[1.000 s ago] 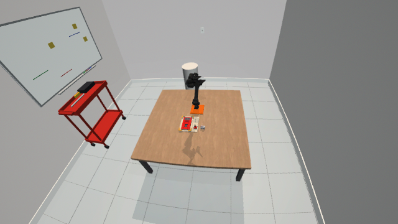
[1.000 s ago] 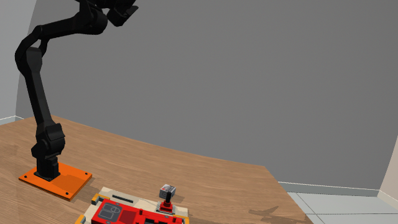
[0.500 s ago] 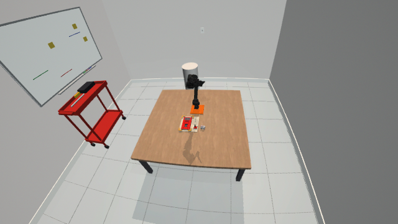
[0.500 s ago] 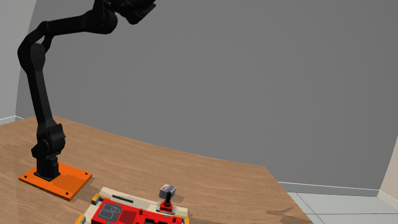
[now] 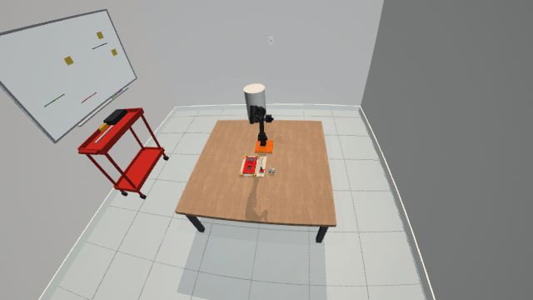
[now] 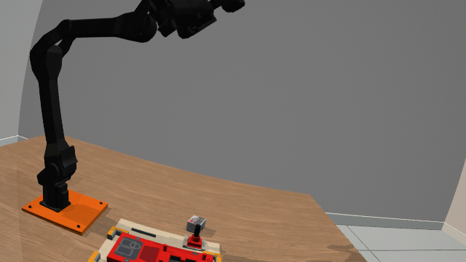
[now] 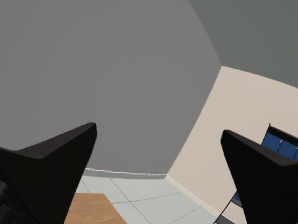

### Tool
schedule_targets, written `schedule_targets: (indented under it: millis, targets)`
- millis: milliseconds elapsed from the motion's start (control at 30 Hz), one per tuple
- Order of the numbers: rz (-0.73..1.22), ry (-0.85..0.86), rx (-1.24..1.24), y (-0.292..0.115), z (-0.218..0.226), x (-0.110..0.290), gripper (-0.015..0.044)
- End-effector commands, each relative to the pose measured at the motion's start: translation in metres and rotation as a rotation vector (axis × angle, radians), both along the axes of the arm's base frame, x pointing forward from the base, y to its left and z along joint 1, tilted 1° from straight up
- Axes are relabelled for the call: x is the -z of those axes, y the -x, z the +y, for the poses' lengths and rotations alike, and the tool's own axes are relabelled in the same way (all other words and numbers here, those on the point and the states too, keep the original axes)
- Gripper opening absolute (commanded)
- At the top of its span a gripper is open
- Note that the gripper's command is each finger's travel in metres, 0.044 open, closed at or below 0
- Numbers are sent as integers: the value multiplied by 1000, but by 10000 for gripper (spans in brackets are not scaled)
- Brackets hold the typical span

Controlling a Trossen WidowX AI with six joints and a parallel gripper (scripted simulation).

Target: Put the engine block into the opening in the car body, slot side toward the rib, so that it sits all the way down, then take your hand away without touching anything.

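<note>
1. Engine block (image 6: 196, 224), a small grey cube, rests on the table (image 6: 255, 204) just beside the red car body (image 6: 153, 251) and its tray.
2. Orange base plate (image 6: 91, 215) lies farther back.
3. High above, the gripper (image 7: 156, 163) spreads its fingers wide on nothing and faces the wall.
4. The block lies far below and ahead, so the move is probably a long descent.

From my post above the table (image 5: 291, 196), nothing reads: the whiteboard (image 5: 25, 67) carries only coloured strokes and blank yellow notes, no words.
</note>
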State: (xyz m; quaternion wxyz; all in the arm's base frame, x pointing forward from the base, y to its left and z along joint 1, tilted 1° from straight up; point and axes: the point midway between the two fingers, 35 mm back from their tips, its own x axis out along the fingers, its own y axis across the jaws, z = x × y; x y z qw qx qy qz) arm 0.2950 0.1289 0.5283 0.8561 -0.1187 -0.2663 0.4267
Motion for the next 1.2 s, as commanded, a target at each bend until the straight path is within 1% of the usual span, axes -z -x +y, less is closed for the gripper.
schedule_targets:
  millis: [0, 300, 600, 867, 1167]
  targets:
    - [80, 12, 44, -29, 4, 16, 440]
    - [242, 75, 127, -75, 13, 59, 440]
    - [404, 180, 201, -108, 22, 110, 440]
    - [544, 314, 253, -127, 31, 162, 440]
    - [696, 498, 292, -135, 38, 223, 440]
